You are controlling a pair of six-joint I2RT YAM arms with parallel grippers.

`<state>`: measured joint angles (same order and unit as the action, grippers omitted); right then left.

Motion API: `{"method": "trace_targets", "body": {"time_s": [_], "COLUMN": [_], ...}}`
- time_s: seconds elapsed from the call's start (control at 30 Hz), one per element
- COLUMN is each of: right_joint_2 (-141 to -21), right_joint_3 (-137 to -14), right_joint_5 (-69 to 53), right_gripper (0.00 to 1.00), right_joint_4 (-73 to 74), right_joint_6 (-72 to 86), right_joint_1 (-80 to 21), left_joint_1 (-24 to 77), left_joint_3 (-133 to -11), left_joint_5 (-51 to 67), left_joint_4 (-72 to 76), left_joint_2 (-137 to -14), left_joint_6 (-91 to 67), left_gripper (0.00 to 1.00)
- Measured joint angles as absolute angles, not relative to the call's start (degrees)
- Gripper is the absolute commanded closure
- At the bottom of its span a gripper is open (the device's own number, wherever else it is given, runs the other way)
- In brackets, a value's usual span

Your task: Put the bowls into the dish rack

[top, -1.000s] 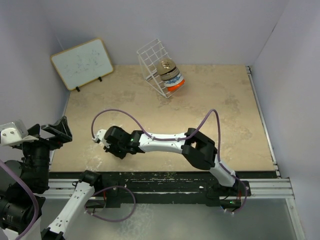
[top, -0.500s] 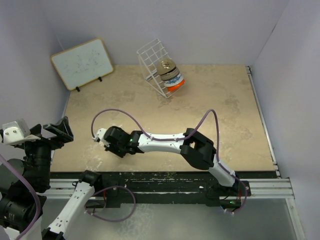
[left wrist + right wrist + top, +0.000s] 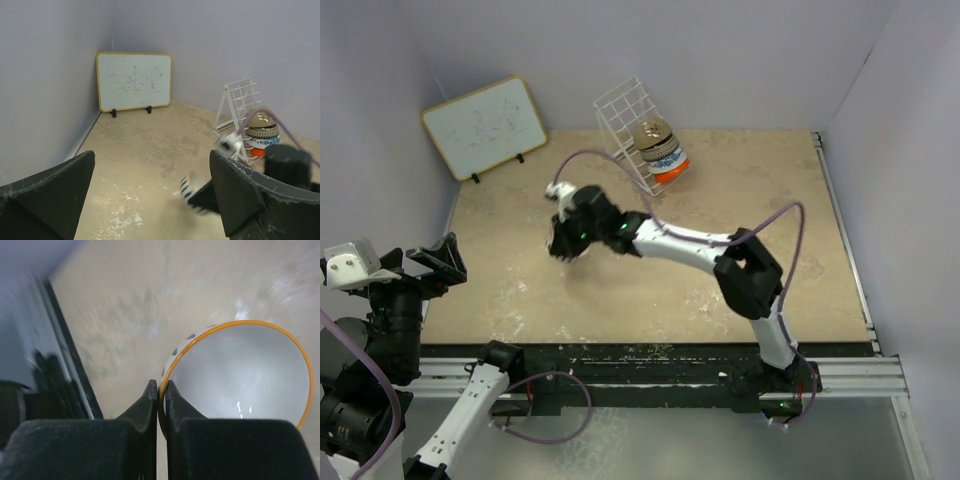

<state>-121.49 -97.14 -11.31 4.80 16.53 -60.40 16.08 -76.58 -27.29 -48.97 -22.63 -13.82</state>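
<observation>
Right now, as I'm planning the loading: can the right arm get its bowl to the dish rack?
Probably yes: the right gripper, shut on the bowl's rim, has only bare table between it and the dish rack.

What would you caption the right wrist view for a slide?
Right gripper pinching the orange-trimmed rim of a white bowl with dark outside markings, blurred beige table behind.

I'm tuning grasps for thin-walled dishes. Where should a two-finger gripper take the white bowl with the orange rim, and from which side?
At the rim, coming over its edge, one finger inside and one outside. The white bowl with the orange rim has a thin wall that suits a narrow pinch; its round body looks too wide to span. The right gripper holds it this way.
</observation>
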Motion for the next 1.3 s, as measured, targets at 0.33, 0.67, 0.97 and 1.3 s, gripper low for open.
{"method": "trace_targets", "body": {"time_s": [0.33,0.67,0.97,1.3], "right_joint_2": [-115.22,-121.23,-127.81,-132.99], "right_joint_3": [-90.61,-93.27,-93.73,-96.29], "right_joint_5": [-31.94,-30.17,-12.88,3.22], "right_gripper": [1.00,1.00,1.00,1.00], "right_joint_4": [-43.18,-71.94,-84.88,-87.26], "right_joint_6": [52.47,76.90,86.98,91.37], "right_joint_1": [-37.06,-28.93,-22.22,-23.51], "left_joint_1": [16.14,16.34,16.64,16.95], "left_joint_3": [-76.60,-76.58,-76.58,-76.01], "left_joint_5": [-27.31,-27.38,-27.40,-27.31], "left_joint_4": [-48.93,-48.90,-48.69,-47.66], "left_joint_2": [-22.65,-22.83,-23.40,-24.29], "left_joint_6": [-13.69,-12.86,-12.45,-12.14], "left_gripper": [0.01,0.01,0.01,0.01]}}
